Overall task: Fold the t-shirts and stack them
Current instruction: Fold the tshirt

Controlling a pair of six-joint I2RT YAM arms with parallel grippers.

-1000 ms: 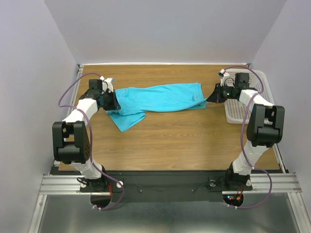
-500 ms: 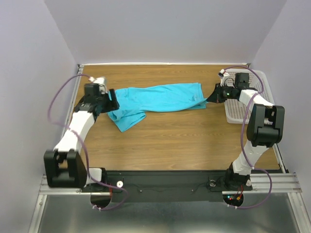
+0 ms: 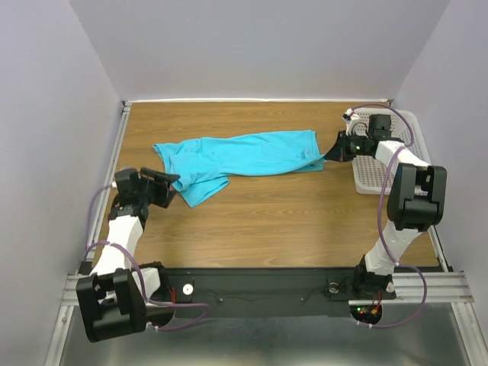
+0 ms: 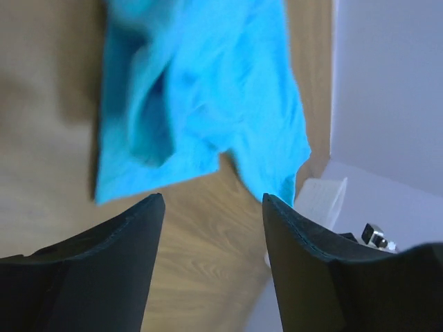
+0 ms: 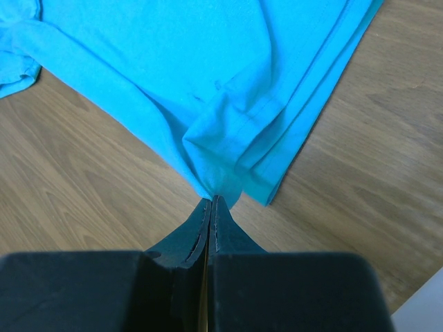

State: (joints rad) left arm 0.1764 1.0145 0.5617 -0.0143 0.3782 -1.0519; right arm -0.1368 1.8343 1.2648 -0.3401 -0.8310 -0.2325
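Note:
One turquoise t-shirt (image 3: 244,155) lies bunched in a long strip across the far half of the wooden table (image 3: 274,221); it shows too in the left wrist view as the t-shirt (image 4: 208,104) and in the right wrist view as the t-shirt (image 5: 208,76). My right gripper (image 3: 333,152) is shut on the shirt's right-hand edge, and the cloth fans out from its tips (image 5: 212,199). My left gripper (image 3: 169,181) stands open, apart from the shirt, near the left front corner of the cloth; only bare wood shows between its fingers (image 4: 124,256).
A white mesh basket (image 3: 396,152) stands at the far right edge of the table, beside the right arm. Grey walls close in the table on three sides.
My left gripper has let go of the shirt's left end, opened, and drawn back toward the near left. The freed cloth now lies rumpled. The right gripper has not moved.

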